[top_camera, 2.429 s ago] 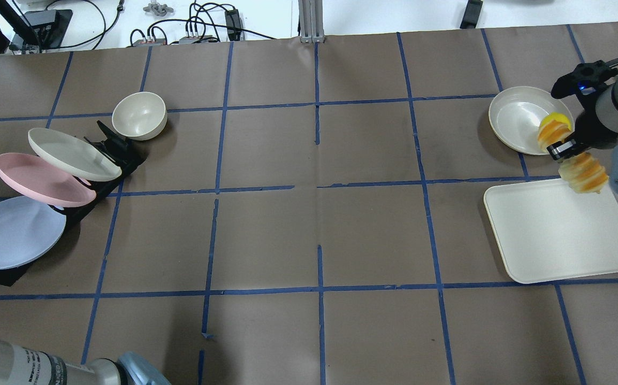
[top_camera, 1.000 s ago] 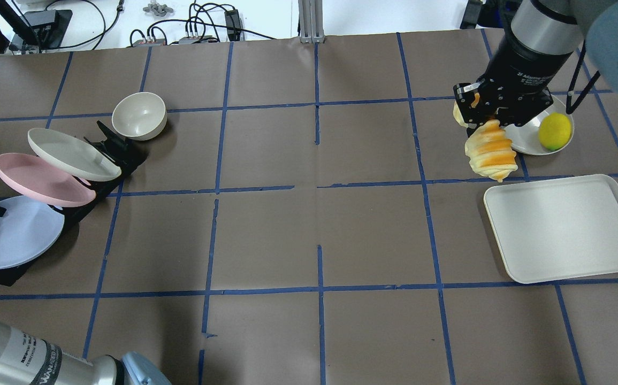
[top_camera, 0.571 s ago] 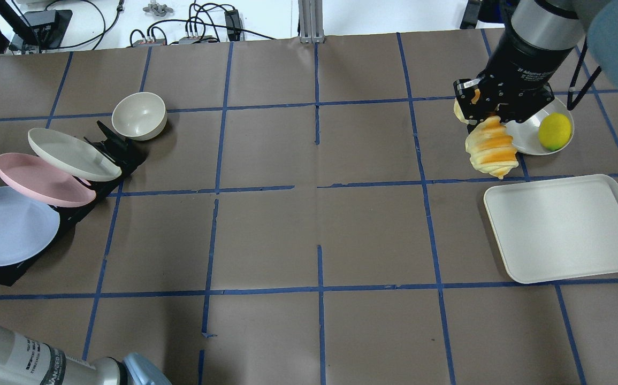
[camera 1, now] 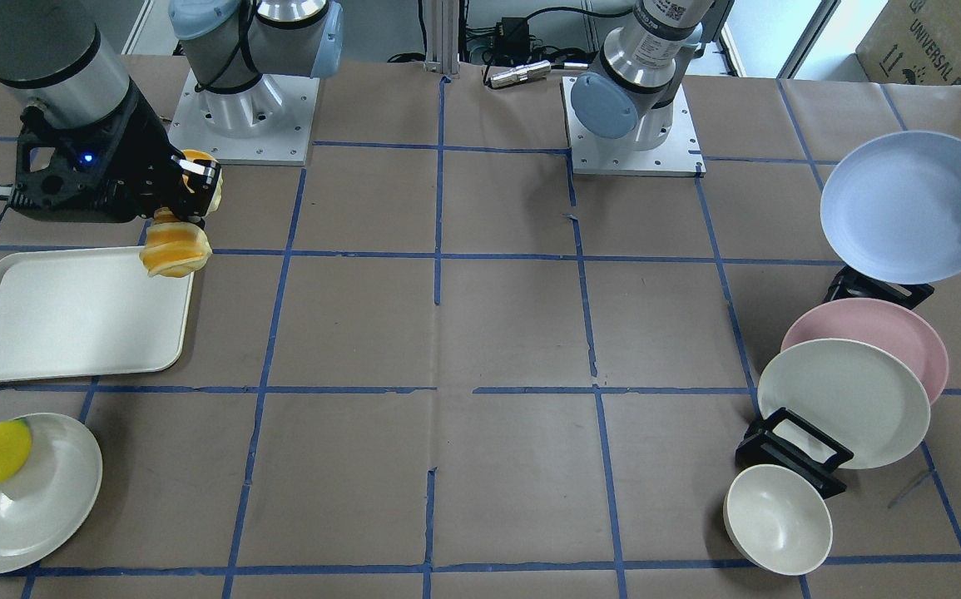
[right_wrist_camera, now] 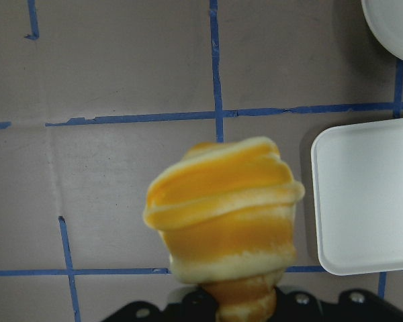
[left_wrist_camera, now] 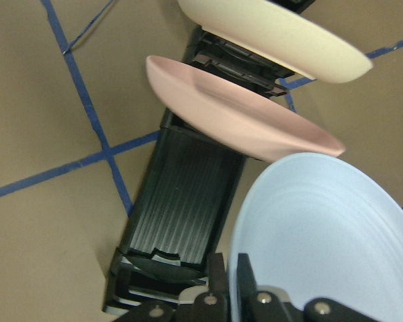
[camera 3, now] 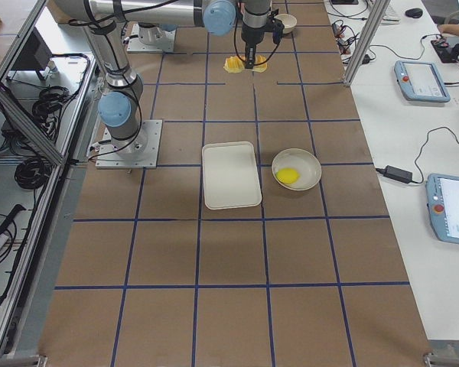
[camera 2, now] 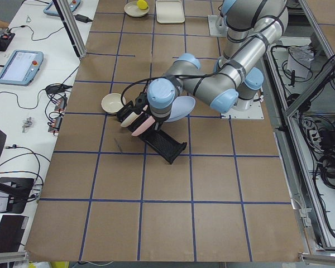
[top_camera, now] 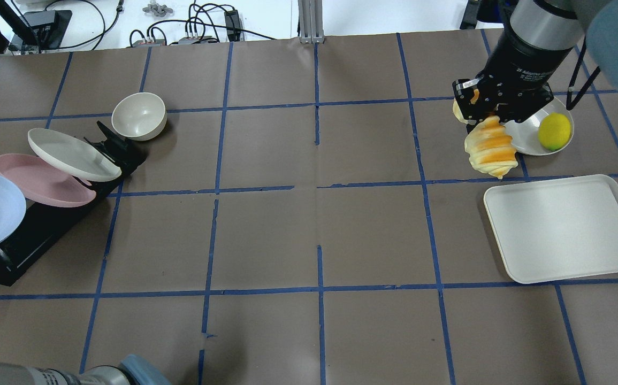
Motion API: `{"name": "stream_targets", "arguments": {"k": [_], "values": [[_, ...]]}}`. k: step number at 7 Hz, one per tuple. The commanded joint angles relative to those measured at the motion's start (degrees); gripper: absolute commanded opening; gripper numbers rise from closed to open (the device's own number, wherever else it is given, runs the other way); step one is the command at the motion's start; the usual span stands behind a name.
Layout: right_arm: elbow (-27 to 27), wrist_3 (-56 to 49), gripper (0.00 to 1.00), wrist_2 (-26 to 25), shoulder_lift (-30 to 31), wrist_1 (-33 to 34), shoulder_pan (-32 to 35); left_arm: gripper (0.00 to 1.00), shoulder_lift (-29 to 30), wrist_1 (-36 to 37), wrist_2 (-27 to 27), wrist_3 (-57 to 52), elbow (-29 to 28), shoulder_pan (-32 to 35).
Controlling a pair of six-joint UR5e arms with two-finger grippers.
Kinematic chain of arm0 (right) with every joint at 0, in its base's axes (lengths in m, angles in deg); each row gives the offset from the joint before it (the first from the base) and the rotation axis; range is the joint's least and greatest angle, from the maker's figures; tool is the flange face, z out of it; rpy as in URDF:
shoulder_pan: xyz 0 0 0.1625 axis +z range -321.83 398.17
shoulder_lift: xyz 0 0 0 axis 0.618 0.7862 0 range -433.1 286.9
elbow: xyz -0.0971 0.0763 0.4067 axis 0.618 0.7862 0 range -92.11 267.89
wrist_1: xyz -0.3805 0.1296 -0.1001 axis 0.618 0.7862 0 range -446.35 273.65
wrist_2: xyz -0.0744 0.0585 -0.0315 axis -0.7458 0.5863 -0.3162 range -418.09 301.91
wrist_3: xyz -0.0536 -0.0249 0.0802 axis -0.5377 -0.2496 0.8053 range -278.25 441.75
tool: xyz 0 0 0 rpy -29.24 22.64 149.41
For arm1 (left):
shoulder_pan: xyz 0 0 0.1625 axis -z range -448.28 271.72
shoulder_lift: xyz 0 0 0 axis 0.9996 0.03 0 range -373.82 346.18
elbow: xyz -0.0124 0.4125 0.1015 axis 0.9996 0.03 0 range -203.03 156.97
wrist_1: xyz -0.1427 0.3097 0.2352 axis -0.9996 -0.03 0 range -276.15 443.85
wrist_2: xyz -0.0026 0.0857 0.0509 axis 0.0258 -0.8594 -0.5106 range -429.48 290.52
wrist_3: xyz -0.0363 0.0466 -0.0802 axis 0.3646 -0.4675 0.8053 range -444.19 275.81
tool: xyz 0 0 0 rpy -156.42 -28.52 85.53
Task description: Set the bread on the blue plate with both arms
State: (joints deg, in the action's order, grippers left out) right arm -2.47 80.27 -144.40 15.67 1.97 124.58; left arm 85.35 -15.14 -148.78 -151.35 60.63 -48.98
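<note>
- Currently we have the right gripper (top_camera: pixel 480 112) closed on the ridged, orange-and-cream striped bread (top_camera: pixel 491 149). It is clamped partway along the loaf, and most of the loaf sticks out past the fingers.
- We see the bread in the upper right of the overhead view, held off the brown paper surface (top_camera: pixel 319 224) with its blue tape grid.
- Just right of the bread in that view sits a shallow round cream dish (top_camera: pixel 525 140) with a yellow lemon (top_camera: pixel 555 131) in it.
- Lower right lies a rectangular white tray (top_camera: pixel 565 227), apart from the bread in the overhead view.
- From the right wrist view we look along the bread's striped end, with the tray at the frame's right edge.
- Our left gripper (left_wrist_camera: pixel 232 292) is closed on the rim of the round, glossy pale blue plate (left_wrist_camera: pixel 322 235). One finger sits on each side of the rim at the bottom of the left wrist view.
- We find the blue plate at the left edge of the overhead view, partly cut off by the frame. It is held over the near end of the black ribbed rack (top_camera: pixel 36 235).
- Further along the rack, a round pink plate (top_camera: pixel 41 179) and a round cream plate (top_camera: pixel 73 155) lean in their slots.
- A small cream bowl (top_camera: pixel 138 115) stands on the surface just past the rack's far end.
- We see the bread and the blue plate well apart, at opposite ends of the surface.
</note>
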Motion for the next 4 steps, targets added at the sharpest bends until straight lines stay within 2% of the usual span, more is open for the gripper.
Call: {"name": "stream_targets", "arguments": {"k": [1, 2, 3, 4], "values": [[-0.4, 0.0, 0.07, -0.1, -0.1, 0.0, 0.0, 0.01, -4.3, -2.3, 1.6, 11.5, 0.9, 8.2], [-0.5, -0.1, 0.07, -0.1, -0.1, -0.1, 0.0, 0.01, -3.6, -1.6, 1.8, 20.2, 1.2, 15.5], [-0.7, -0.6, 0.07, -0.1, -0.2, -0.1, 0.0, 0.01, -3.0, 1.3, 4.6, 28.1, 1.9, 22.1], [-0.7, -0.7, 0.07, -0.1, -0.1, -0.1, -0.1, 0.01, -2.2, 5.3, 5.2, 34.7, 4.1, 27.4]]}}
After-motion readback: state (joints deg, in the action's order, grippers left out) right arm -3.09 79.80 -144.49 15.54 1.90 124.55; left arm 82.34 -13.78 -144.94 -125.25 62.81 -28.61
